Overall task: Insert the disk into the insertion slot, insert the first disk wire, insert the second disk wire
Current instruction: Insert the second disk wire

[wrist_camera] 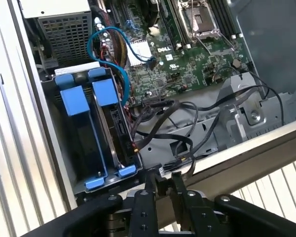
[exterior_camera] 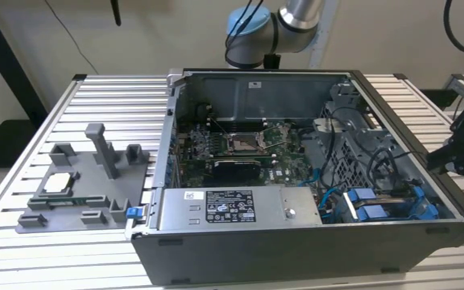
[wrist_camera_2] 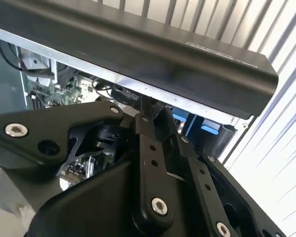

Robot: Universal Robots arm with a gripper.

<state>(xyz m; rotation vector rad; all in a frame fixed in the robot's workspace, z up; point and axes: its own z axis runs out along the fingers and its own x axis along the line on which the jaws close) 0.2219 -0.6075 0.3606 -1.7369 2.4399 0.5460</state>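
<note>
The disk sits in the insertion slot (wrist_camera: pixel 59 143), a grey bay at the case's corner; its blue carrier (wrist_camera: pixel 107 93) and blue end clips (wrist_camera: pixel 127 171) show, and so does the carrier (exterior_camera: pixel 373 211) in the exterior view. My gripper (wrist_camera: pixel 164 185) hangs over the case rim beside that bay, fingers drawn close on a small black connector of a black disk wire (wrist_camera: pixel 182 148). In the exterior view the gripper (exterior_camera: pixel 458 160) is at the case's right side. Its black fingers (wrist_camera_2: pixel 143 128) fill the second wrist view.
A blue wire (wrist_camera: pixel 91 42) loops from the bay toward the green motherboard (wrist_camera: pixel 187 74). The power supply (exterior_camera: pixel 240 208) lies along the near wall. A grey parts fixture (exterior_camera: pixel 79 181) stands on the slatted table at the exterior view's left.
</note>
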